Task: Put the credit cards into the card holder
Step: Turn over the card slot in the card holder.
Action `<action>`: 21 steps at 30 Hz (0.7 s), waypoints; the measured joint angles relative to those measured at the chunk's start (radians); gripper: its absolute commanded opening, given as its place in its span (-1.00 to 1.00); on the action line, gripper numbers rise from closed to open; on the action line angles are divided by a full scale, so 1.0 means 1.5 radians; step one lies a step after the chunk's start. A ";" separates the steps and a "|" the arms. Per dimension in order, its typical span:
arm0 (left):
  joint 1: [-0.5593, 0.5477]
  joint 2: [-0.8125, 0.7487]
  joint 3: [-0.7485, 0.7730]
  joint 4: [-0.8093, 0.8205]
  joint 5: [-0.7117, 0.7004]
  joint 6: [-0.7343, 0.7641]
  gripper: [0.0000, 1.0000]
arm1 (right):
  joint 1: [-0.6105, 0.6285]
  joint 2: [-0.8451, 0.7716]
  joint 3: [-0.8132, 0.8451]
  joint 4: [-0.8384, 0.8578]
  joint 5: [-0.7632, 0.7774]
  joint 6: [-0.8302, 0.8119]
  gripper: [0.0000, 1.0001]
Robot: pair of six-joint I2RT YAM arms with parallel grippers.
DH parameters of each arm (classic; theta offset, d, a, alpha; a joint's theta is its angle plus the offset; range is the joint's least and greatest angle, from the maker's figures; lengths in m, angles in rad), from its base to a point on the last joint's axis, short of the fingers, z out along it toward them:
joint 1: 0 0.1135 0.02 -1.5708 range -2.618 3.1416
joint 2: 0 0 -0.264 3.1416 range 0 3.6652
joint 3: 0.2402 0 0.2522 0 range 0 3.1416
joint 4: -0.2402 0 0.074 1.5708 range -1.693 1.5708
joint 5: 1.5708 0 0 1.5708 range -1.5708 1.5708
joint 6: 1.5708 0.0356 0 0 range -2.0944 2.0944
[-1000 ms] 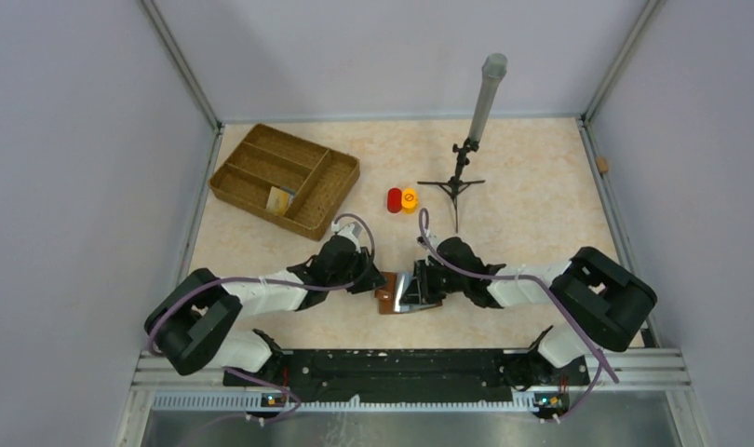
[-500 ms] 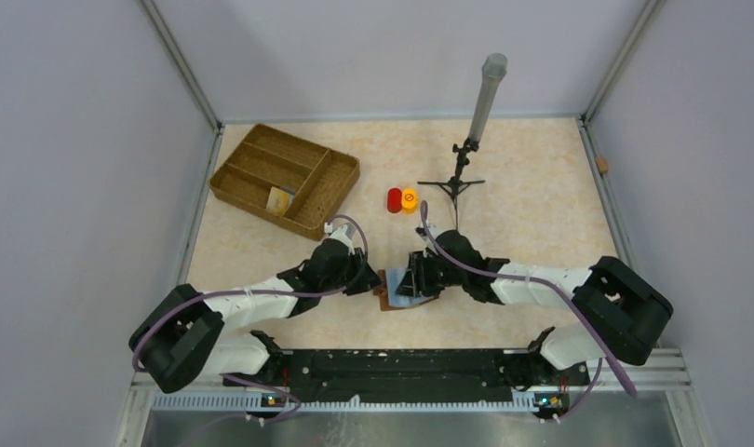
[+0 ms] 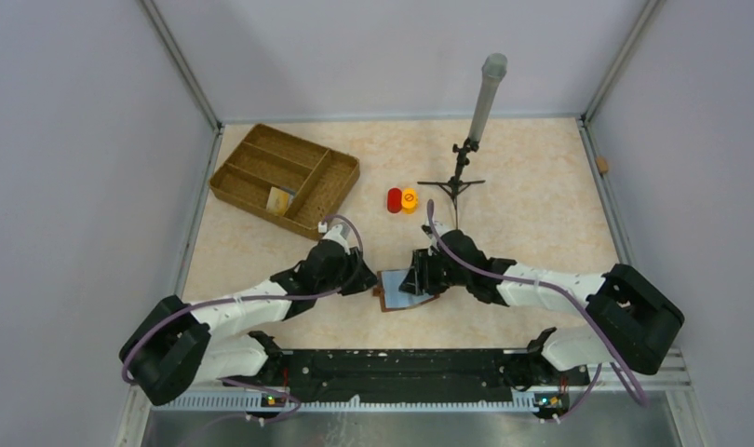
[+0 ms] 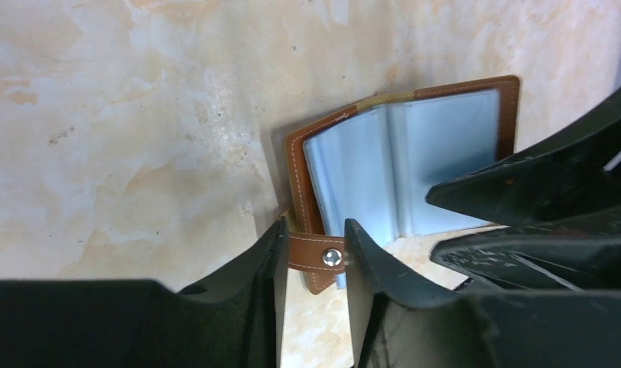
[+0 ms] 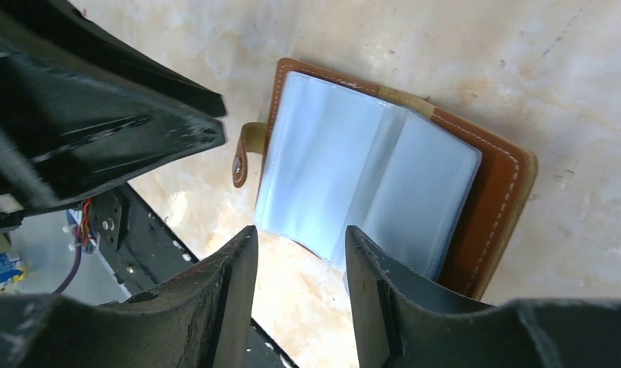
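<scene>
Currently the card holder point(image 3: 398, 291) is laid open on the table point(image 3: 541, 233), close to the arm bases and directly between both grippers, its open span running left-right. The left gripper point(image 4: 315, 227) is set at the holder's left edge, fingers narrowly parted, with the snap strap point(image 4: 323, 257) lying in the gap; whether the strap is actually pinched cannot be told. The right gripper point(image 5: 301, 230) is parted somewhat wider, the free edge of the clear sleeves point(image 5: 330, 176) sits just at its tips, and nothing is evidently clamped. The only credit card point(image 3: 280, 198) made out for sure is a yellowish one in the wicker tray point(image 3: 262, 149), well apart from the holder toward the far left, so the left arm is judged the nearer for a fetch. Its long axis is too small to be read. No pale blue-grey card is picked out; it could be lost against the sleeves. A tan strip point(image 5: 405, 101) is seen at the spine; card edge or lining is not resolved. Fingertips are hidden in the top view.
</scene>
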 measured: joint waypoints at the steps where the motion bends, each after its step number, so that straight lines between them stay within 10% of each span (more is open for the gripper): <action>1: 0.000 -0.013 0.000 -0.007 -0.004 0.005 0.00 | 0.000 -0.002 0.000 -0.005 0.005 0.000 -0.11; 13: -0.003 0.036 0.070 -0.024 -0.002 0.058 0.23 | 0.000 -0.026 0.000 -0.039 0.057 0.000 -0.12; 21: -0.032 0.125 0.099 -0.044 -0.017 0.080 -0.10 | 0.000 -0.027 -0.003 -0.053 0.091 0.002 -0.24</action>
